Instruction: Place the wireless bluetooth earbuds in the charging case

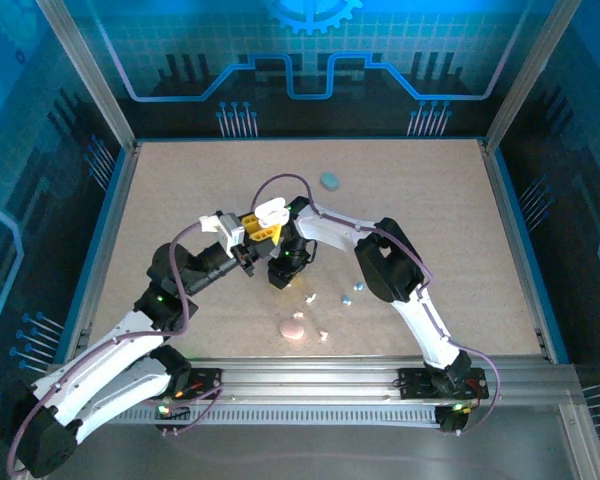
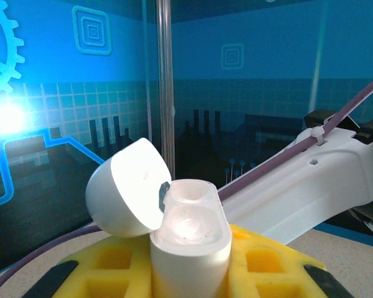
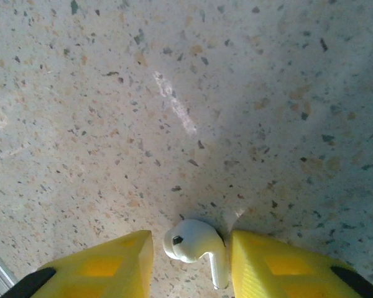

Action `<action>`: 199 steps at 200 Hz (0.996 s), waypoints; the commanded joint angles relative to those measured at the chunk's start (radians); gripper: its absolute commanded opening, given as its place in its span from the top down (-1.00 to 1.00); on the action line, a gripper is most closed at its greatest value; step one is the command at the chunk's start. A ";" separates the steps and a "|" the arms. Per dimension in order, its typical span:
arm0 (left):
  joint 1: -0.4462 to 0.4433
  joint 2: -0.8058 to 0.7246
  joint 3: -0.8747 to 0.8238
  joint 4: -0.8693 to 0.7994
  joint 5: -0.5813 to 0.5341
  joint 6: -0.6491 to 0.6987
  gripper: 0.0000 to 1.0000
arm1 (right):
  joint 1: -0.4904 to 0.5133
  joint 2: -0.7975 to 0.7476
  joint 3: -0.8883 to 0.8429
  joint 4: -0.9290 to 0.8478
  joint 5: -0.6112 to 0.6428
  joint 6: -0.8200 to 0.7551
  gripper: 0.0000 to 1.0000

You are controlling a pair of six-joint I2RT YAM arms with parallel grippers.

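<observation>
Right wrist, tool (image 3: 191, 249) astride earbud (image 3: 186, 239), fingers (image 3: 105, 267) apart

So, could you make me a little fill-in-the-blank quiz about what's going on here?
The lid of the white case in the left gripper is ____.
Both of its sockets are ____.
The earbud between the fingers of the right gripper is coloured ____.
Missing words: open, empty, white.
</observation>
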 commanded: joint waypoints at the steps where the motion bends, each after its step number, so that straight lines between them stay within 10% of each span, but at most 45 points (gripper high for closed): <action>1: -0.004 -0.007 0.043 0.014 0.017 -0.005 0.58 | 0.025 -0.012 0.025 -0.017 0.026 -0.005 0.21; 199: -0.003 0.009 0.052 0.018 0.030 -0.014 0.56 | -0.007 -0.136 -0.112 0.106 0.220 0.188 0.50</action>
